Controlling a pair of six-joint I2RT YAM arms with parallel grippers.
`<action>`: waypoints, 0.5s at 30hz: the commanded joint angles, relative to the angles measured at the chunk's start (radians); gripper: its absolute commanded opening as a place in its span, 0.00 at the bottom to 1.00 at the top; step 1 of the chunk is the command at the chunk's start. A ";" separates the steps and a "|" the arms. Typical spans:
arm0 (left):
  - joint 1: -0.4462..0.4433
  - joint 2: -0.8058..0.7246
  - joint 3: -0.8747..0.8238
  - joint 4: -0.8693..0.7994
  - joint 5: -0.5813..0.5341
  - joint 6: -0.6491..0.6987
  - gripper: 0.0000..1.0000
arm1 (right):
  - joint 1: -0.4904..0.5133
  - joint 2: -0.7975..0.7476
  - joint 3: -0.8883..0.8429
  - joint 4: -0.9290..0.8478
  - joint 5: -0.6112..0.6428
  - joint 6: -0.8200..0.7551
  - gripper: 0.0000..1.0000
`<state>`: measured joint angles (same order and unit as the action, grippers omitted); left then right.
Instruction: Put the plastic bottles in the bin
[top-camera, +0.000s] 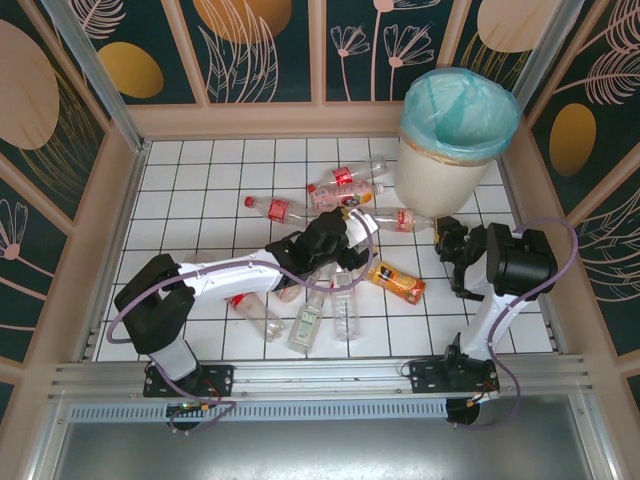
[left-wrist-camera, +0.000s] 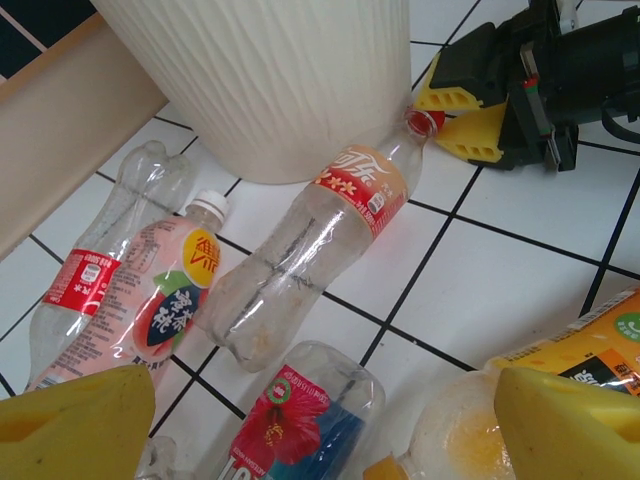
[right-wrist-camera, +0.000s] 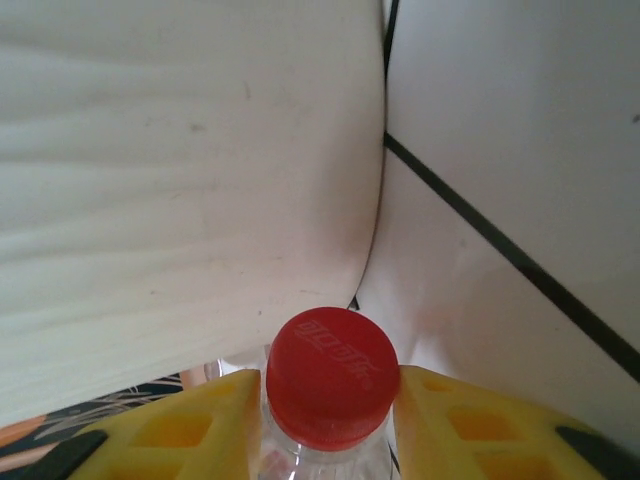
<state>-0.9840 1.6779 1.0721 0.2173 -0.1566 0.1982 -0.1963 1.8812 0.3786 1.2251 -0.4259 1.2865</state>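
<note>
Several plastic bottles lie on the white tiles left of the bin (top-camera: 458, 130). A clear bottle with an orange-red label (left-wrist-camera: 310, 250) rests against the bin's ribbed wall (left-wrist-camera: 260, 70). Its red cap (right-wrist-camera: 330, 372) is between the yellow fingers (right-wrist-camera: 190, 430) of my right gripper (right-wrist-camera: 330, 425), which is closing on it at the bin's foot (top-camera: 441, 235). My left gripper (left-wrist-camera: 320, 440) hangs open over a bottle with a red flower label (left-wrist-camera: 300, 420), in the middle of the pile (top-camera: 348, 240). An orange bottle (left-wrist-camera: 470, 440) lies by its right finger.
A pink peach-label bottle (left-wrist-camera: 165, 300) and a clear red-label bottle (left-wrist-camera: 90, 280) lie to the left. More bottles (top-camera: 310, 320) lie toward the near edge and an orange one (top-camera: 397, 281) between the arms. A wooden wall (top-camera: 250, 118) borders the tiles.
</note>
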 joint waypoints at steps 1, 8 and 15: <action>-0.007 -0.038 -0.017 -0.002 -0.020 0.008 0.88 | 0.001 -0.016 0.011 -0.061 0.048 -0.049 0.33; -0.007 -0.069 -0.050 0.016 -0.027 -0.008 0.88 | -0.003 -0.148 -0.011 -0.148 0.091 -0.127 0.29; -0.007 -0.105 -0.080 0.031 -0.032 -0.013 0.88 | 0.001 -0.334 -0.033 -0.259 0.127 -0.233 0.25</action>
<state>-0.9840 1.6135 1.0073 0.2207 -0.1699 0.1974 -0.1963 1.6196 0.3618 1.0290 -0.3504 1.1343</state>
